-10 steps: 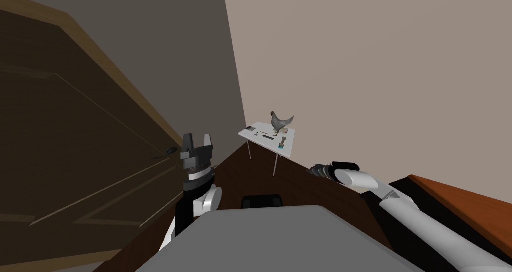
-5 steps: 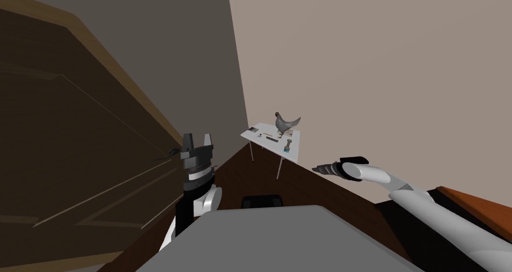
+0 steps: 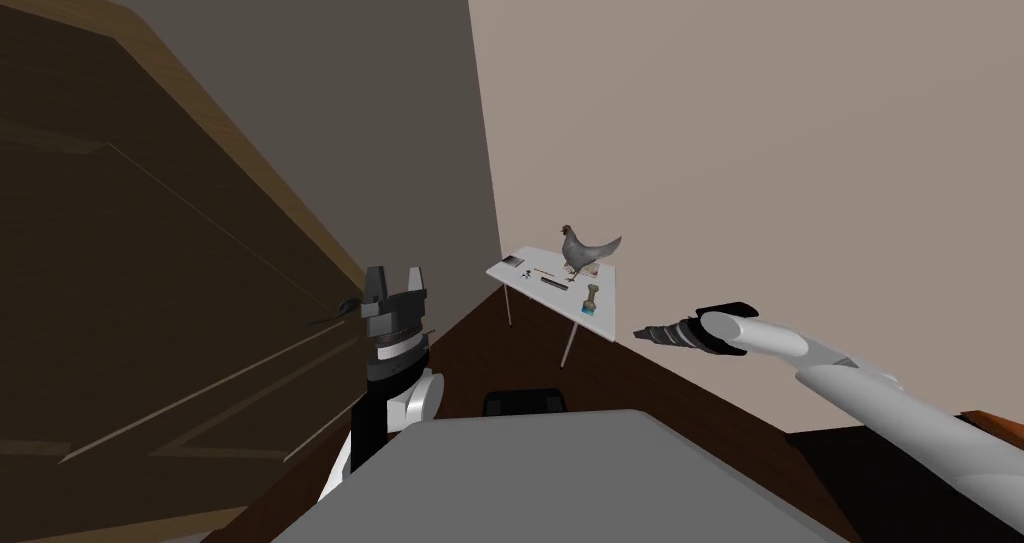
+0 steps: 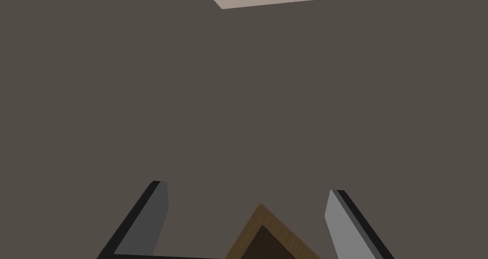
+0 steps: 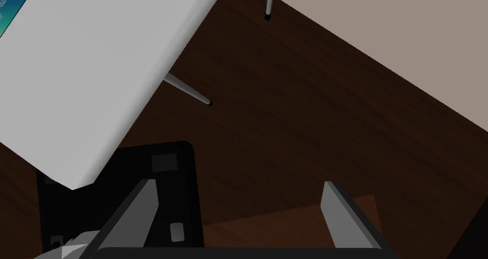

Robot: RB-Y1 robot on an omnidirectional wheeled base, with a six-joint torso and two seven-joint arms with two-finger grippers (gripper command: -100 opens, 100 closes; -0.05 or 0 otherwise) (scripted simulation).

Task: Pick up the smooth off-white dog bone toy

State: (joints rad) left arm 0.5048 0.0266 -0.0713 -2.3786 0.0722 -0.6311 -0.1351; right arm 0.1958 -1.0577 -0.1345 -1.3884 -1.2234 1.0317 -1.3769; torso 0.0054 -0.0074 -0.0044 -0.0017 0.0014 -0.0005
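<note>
A small white table (image 3: 530, 279) stands far ahead in the corner of the room. On it are a grey hen figure (image 3: 587, 252), a small upright pale piece with a blue end (image 3: 590, 300) and several tiny flat items; I cannot tell which of them is the bone toy. My left gripper (image 3: 396, 279) is raised beside the dark door, open and empty, as its fingers (image 4: 157, 213) show. My right gripper (image 3: 645, 332) reaches out to the right, close by the table's near edge, open with nothing between its fingers (image 5: 333, 213).
A dark wooden door (image 3: 150, 297) with a lever handle (image 3: 340, 307) fills the left side. Dark wood floor (image 5: 310, 103) lies between me and the table. The right wrist view looks at the white table top (image 5: 95, 79) and its thin legs (image 5: 188, 89).
I have turned, so the table has slid right and down in the head view. My right arm has lifted slightly, and the orange-brown furniture edge has nearly left the picture.
</note>
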